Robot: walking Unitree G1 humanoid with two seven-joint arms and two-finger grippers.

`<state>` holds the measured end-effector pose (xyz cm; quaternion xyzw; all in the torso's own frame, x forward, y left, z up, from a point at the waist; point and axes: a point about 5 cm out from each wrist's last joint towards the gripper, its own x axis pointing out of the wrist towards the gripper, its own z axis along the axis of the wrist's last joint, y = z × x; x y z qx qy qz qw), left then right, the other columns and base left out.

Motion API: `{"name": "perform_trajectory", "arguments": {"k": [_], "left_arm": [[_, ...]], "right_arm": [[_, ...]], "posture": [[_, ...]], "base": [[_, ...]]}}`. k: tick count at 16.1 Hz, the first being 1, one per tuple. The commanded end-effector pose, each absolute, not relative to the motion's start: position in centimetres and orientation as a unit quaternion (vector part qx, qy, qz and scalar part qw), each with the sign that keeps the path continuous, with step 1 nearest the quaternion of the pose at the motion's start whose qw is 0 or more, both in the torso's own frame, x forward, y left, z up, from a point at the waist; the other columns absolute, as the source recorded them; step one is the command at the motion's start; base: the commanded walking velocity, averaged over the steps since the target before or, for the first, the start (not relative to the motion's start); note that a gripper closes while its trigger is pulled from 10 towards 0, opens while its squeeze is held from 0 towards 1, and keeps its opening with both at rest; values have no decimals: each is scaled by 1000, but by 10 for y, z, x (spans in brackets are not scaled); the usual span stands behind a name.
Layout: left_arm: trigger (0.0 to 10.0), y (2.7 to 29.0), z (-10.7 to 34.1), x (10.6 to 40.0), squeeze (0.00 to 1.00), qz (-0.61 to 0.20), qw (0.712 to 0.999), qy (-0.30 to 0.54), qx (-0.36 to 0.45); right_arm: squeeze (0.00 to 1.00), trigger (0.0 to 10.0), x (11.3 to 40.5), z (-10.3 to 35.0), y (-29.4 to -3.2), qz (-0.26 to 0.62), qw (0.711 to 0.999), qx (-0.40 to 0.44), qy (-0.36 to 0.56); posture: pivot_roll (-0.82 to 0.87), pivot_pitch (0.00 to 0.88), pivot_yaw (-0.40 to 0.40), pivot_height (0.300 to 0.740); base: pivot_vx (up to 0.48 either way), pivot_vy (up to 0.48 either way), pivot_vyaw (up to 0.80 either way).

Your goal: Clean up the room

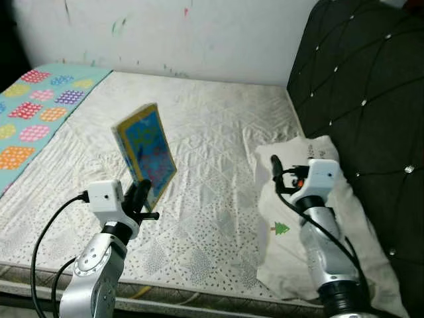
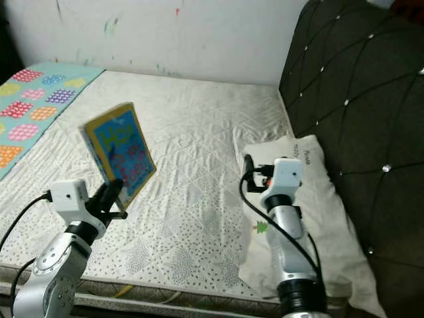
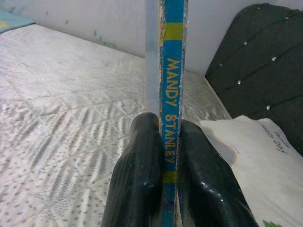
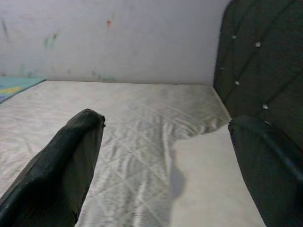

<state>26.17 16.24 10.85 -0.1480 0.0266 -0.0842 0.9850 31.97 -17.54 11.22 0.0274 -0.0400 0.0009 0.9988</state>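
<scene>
Left wrist view, nearest first: the left tool [image 3: 169, 156] is clamped on the lower spine of a thin book [image 3: 170, 85], one black finger on each cover, so the book stands on edge and clear of the bed [image 1: 218, 152], probably to carry it off for tidying. From the head, the book rises tilted just beyond that tool, above the quilted mattress. To the right, the right tool [image 4: 165, 156] hangs spread wide and empty over the white pillow [image 1: 311, 245]. Farther off lie a patterned blanket [image 1: 33, 112] and the dark headboard [image 1: 364, 86].
</scene>
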Motion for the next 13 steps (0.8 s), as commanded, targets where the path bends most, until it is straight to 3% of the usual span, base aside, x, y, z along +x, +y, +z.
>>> {"name": "perform_trajectory", "arguments": {"k": [1,5,8,13], "left_arm": [[10000,153,117,264,0,-101,984,12,-146],[10000,161,106,264,0,-63,979,42,-187],[10000,154,91,258,0,-77,941,106,-312],[10000,152,94,249,0,-109,914,126,-369]], "right_arm": [[0,10000,319,112,-182,-8,999,27,-38],[0,10000,320,112,-182,-8,999,28,-36],[0,10000,320,112,-183,-5,999,24,-34],[0,10000,328,112,-179,5,999,22,-29]], "posture": [[-26,0,-27,740],[-24,0,-33,740],[-23,0,-46,740],[20,0,-68,740]], "base": [[0,0,0],[0,0,0],[0,0,0],[0,0,0]]}}
